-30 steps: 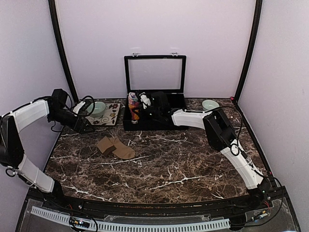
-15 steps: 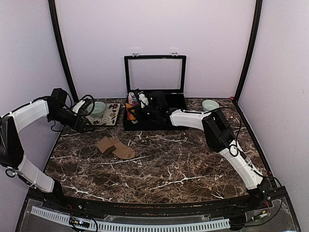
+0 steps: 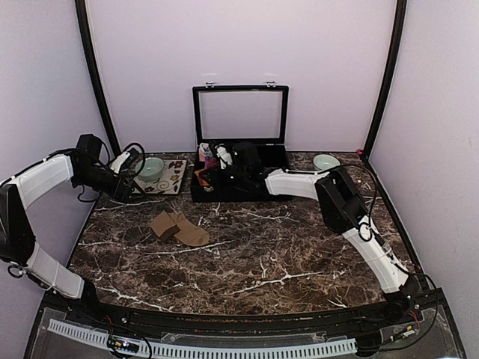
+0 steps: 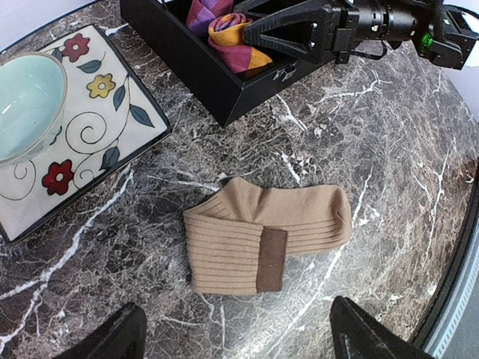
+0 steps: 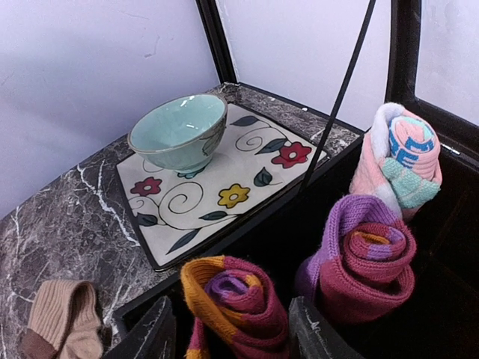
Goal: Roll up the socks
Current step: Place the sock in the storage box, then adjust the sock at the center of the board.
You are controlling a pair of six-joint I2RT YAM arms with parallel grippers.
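**A:** How is the right gripper (image 5: 232, 333) standing?

**B:** It is reaching into the black box (image 4: 187, 71) with its jaws parted, one finger on each side of the orange-and-purple roll (image 5: 236, 303), and it is not squeezing it. That roll is sitting on the box floor just beside the maroon roll (image 5: 367, 269). The pink and light-blue bundle (image 5: 397, 161) is standing behind them.

**A:** So what is the careful way through this step?

**B:** I am reading it as a release. The gripper should be rising straight up with the jaws wide. That way no finger is snagging the outer wrap and unwinding the bundle or tipping it against its neighbour.

**A:** And the left gripper (image 4: 239, 336)?

**B:** It is hovering spread wide and empty above the desk (image 4: 389, 149). The tan socks (image 4: 262, 235) are lying flat under it, folded over, apart from the box and near the flowered plate (image 4: 82, 149). They are looking unrolled to me. For a tight roll, it should be coming down on one end and pinching both layers together.
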